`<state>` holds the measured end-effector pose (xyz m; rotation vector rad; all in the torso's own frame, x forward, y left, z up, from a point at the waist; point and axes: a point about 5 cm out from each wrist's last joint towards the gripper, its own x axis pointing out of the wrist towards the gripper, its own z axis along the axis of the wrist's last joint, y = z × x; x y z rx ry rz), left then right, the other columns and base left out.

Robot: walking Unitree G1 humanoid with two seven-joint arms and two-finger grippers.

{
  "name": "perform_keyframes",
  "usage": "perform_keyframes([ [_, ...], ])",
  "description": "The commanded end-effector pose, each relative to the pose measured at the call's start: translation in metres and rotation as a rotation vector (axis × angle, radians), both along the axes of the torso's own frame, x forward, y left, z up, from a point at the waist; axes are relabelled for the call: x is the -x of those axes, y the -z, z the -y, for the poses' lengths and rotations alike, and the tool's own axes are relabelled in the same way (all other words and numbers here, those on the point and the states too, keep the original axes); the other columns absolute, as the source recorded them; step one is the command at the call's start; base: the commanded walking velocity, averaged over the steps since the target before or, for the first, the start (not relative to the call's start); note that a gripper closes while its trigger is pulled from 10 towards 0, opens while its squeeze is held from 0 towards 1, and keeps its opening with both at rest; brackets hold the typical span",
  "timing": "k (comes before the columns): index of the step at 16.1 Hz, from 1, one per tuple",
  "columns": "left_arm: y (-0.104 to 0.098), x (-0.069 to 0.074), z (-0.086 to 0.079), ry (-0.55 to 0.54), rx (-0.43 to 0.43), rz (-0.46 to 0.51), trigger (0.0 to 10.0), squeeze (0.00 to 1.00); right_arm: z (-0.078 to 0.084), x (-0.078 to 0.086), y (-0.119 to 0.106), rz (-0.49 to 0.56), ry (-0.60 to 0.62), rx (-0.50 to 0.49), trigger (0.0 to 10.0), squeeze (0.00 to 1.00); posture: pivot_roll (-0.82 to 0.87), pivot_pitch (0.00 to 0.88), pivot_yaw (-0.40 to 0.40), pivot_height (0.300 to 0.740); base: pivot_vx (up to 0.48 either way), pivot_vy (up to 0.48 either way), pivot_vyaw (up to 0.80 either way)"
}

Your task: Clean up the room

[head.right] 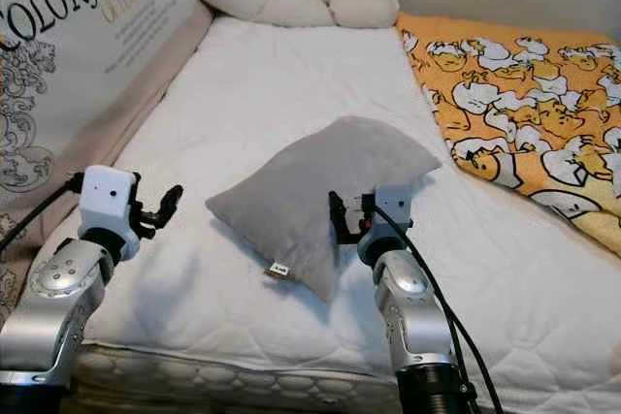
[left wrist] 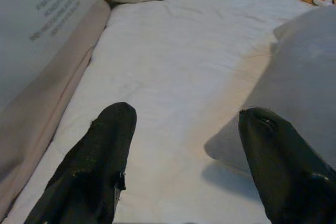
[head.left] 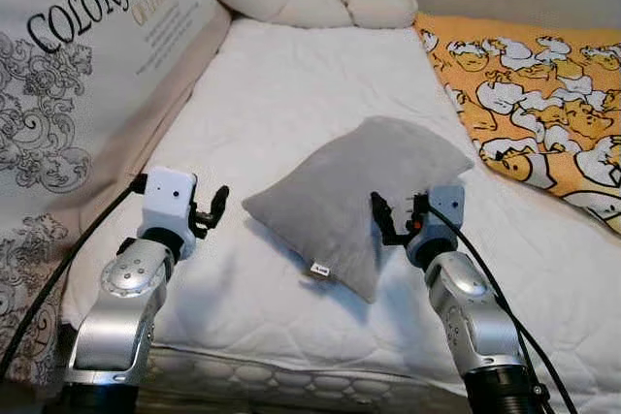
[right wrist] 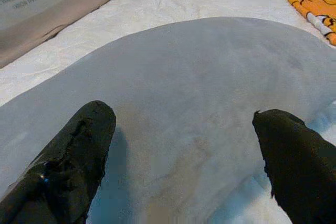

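Now both arms reach forward over the white mattress (head.left: 291,94), elbows bent. The right gripper (head.left: 388,218) hangs at the near right edge of the grey pillow (head.left: 359,191), fingers spread wide. The left gripper (head.left: 215,208), also open, sits just left of it. The pillow lies mid-mattress, long axis running from near-left to far-right.

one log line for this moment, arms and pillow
left end effector: open, beside pillow | right end effector: open, at pillow edge | grey pillow: lying on white mattress, unheld
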<state>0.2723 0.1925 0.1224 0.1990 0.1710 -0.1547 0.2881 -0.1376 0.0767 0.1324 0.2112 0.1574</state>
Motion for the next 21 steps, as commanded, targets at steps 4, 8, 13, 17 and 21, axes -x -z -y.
perform_keyframes([
  [4,0.005,0.007,0.013,0.135,-0.039,-0.034,10.0,0.00,0.017,0.000,0.007,-0.046,0.117,-0.049,10.0,1.00,0.00,0.000,-0.021,0.740,0.000,0.000,0.00],
  [8,0.000,0.012,0.025,0.338,-0.043,-0.065,10.0,0.00,0.040,-0.013,0.025,-0.217,0.264,-0.223,10.0,1.00,0.00,0.000,-0.016,0.740,0.000,0.000,0.00],
  [13,-0.002,0.013,0.030,0.576,-0.109,-0.148,10.0,0.00,0.024,-0.043,0.037,-0.368,0.236,-0.547,10.0,1.00,0.04,0.000,-0.004,0.740,0.000,0.000,0.00],
  [17,-0.011,0.015,0.026,0.681,-0.144,-0.183,10.0,0.00,0.024,-0.064,0.018,-0.279,0.364,-1.043,10.0,1.00,0.09,0.000,0.022,0.740,0.000,0.000,0.00],
  [21,-0.013,0.017,0.021,0.690,-0.161,-0.201,10.0,0.00,0.007,-0.072,0.006,-0.241,0.246,-1.090,10.0,0.73,0.12,0.000,0.006,0.740,0.000,0.000,0.00],
])
